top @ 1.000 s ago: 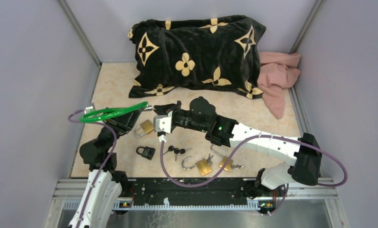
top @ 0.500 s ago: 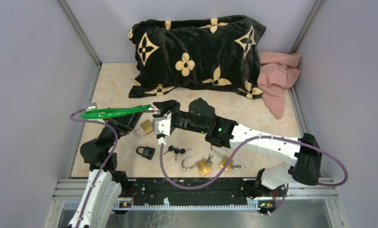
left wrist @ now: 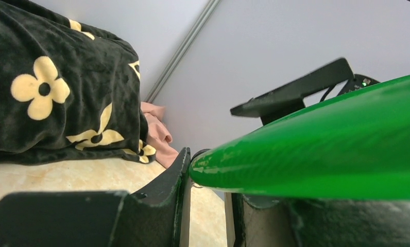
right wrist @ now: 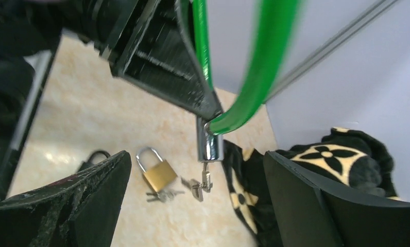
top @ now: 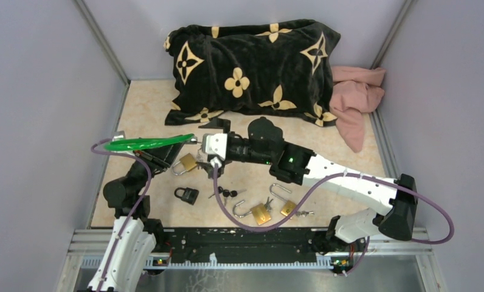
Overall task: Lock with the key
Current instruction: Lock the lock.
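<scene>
The left claw [left wrist: 209,206] pinches the green lock [left wrist: 316,149]; the right claw [right wrist: 197,157] gapes empty. Centre it on the key [right wrist: 206,179] hanging ahead before closing.

Robot lab test cell, plain grey panel walls [top: 45,91], aluminium corner posts [top: 104,42], beige tabletop [top: 145,106], black mounting rail [top: 245,240]

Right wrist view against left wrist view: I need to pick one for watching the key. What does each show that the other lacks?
Only the right wrist view shows the silver lock barrel with keys hanging from it, and a brass padlock. Only the left wrist view shows the pink cloth. Both show the green cable and the black flowered pillow.
</scene>
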`<state>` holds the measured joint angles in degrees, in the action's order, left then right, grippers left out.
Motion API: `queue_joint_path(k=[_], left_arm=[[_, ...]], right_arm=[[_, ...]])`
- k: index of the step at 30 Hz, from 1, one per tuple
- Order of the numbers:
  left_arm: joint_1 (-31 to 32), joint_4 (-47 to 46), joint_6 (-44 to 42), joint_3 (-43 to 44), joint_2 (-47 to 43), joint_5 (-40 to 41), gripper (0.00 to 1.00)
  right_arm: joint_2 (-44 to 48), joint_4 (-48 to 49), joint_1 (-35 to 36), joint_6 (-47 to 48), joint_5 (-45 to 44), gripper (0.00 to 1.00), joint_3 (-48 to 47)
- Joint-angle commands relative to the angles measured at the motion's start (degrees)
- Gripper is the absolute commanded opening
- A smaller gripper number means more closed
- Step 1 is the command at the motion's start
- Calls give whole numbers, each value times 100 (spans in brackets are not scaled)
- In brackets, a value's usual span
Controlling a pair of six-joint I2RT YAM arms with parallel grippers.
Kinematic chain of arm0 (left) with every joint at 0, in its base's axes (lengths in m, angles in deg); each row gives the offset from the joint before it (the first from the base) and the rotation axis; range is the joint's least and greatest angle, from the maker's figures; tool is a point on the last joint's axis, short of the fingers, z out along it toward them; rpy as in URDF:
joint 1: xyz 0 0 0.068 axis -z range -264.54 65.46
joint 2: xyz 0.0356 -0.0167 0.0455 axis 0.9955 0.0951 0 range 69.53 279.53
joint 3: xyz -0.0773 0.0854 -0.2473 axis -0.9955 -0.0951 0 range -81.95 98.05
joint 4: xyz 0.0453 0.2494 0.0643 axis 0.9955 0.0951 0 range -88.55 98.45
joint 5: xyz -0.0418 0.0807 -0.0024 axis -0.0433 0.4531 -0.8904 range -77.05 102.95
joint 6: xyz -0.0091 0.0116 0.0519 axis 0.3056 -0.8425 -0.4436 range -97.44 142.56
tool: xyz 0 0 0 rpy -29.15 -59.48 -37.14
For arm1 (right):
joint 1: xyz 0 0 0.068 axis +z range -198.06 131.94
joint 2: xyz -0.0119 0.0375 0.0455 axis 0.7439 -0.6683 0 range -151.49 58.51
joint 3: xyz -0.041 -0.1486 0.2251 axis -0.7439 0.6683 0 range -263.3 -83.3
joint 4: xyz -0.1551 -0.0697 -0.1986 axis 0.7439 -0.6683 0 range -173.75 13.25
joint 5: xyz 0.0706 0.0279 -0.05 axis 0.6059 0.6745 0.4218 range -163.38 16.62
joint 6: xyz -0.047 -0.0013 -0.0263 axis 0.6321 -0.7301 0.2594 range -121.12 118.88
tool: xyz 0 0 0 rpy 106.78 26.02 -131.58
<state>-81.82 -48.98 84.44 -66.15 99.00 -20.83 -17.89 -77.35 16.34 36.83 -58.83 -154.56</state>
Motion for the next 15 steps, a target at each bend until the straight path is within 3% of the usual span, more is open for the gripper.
queue_joint_path(k=[1, 4, 6, 8, 10, 13, 15], left_arm=[[-41, -198, -28, 11, -45, -15, 0], [-42, -155, -41, 16, -56, -26, 0], [-39, -142, -45, 20, -56, -24, 0], [-36, -128, -64, 20, -62, -44, 0], [-35, -62, -99, 21, -65, -41, 0], [-35, 2, -137, 25, -69, -42, 0], [-35, 13, -159, 29, -58, -33, 0]], right_arm=[[147, 1126, -256, -1669, 751, 98, -254], [94, 1816, -285, -2095, 861, 92, -230], [33, 2145, -288, -2278, 874, 76, -246], [-10, 2355, -288, -2402, 830, 50, -267], [-25, 2579, -284, -2479, 822, 35, -273], [-39, 2623, -288, -2486, 983, 31, -338], [-81, 2514, -285, -2492, 981, 20, -437]])
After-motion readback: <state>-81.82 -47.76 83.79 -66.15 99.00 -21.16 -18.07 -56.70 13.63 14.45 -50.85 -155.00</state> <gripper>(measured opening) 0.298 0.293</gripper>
